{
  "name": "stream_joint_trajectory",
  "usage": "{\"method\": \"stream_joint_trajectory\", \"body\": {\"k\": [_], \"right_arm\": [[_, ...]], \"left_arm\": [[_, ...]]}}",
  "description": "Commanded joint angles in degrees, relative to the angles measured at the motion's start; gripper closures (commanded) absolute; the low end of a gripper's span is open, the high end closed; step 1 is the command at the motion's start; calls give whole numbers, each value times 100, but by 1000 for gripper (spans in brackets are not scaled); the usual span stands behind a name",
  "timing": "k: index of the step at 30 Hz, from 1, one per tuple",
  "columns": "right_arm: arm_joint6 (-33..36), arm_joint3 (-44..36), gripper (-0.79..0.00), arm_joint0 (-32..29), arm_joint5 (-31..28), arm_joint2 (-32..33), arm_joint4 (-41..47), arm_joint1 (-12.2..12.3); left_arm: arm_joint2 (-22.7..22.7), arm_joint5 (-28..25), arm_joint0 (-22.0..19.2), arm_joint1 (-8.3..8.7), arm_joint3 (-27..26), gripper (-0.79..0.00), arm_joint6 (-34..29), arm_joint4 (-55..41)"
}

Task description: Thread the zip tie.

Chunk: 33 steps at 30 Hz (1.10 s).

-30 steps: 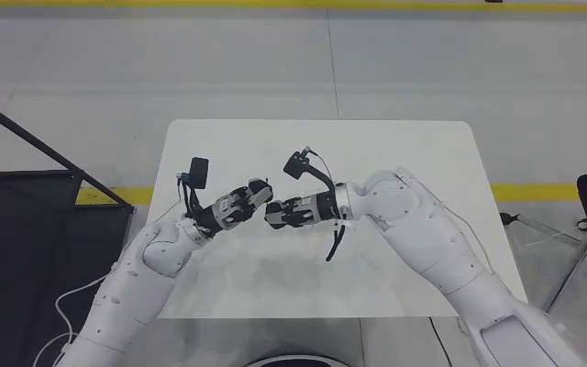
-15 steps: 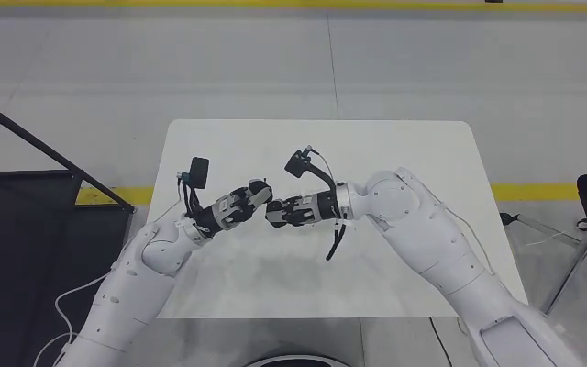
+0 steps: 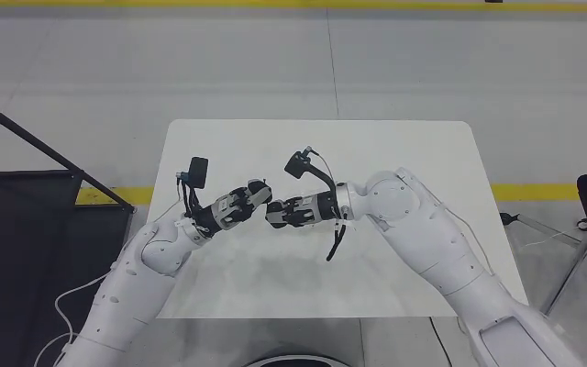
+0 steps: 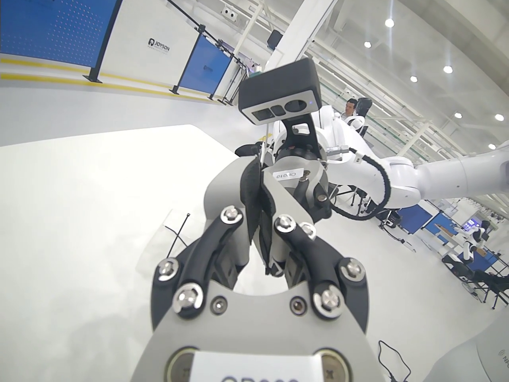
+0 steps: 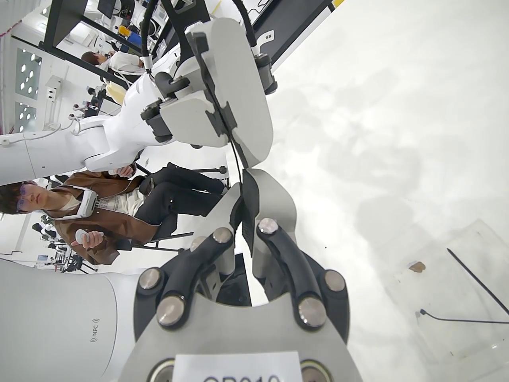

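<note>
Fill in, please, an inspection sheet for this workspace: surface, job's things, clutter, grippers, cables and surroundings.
Surface: white table, faintly smudged.
Job's things: held zip tie, a thin black strip running between the two grippers above the table.
Clutter: clear tray on the table with two spare zip ties; a small brown scrap near them.
Grippers: left gripper and right gripper tip to tip, both shut on the tie.
Cables: black cable looping off the right wrist.
Surroundings: grey floor, yellow floor line, black panel.

Both arms bend inward, left tool [image 3: 262,194] and right tool [image 3: 272,216] pinched closed, tips nearly touching.
</note>
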Motion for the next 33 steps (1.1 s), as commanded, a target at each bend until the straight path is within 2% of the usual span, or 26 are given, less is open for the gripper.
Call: {"method": "stream_joint_trajectory", "body": {"k": [1,11,12,13,14,15,16,18,23,29,33], "right_arm": [[3,2,0,-1,-2,4,-3,-3],[58,33,0,2,24,20,19,-18],[78,45,-111,5,43,23,27,-19],[95,55,-259,13,58,31,32,-19],[98,77,-354,19,86,49,21,-15],[119,80,-397,19,112,63,4,-9],[190,69,-625,17,135,72,-1,-1],[230,48,-736,2,141,165,-54,35],[273,-243,-785,-229,431,533,-467,209],[197,-1031,-785,-785,1415,1177,-1449,499],[418,-1616,-785,-1218,2005,1619,-1922,680]], "left_arm": [[-4,-2,0,-3,1,0,-6,-1],[-20,-19,0,-20,9,0,-13,9],[-26,-11,-1,-22,12,0,-7,12],[-33,-13,-1,-24,9,0,6,10],[-48,-12,-2,-25,5,0,27,14],[-65,-9,2,-26,-1,0,50,25],[-90,-6,9,-26,-11,0,77,39],[-144,-13,34,-23,-37,0,123,59],[-297,-1,125,-13,-106,0,240,209],[-462,58,248,-10,-208,0,427,535],[-497,77,285,-18,-227,0,539,549]]}}
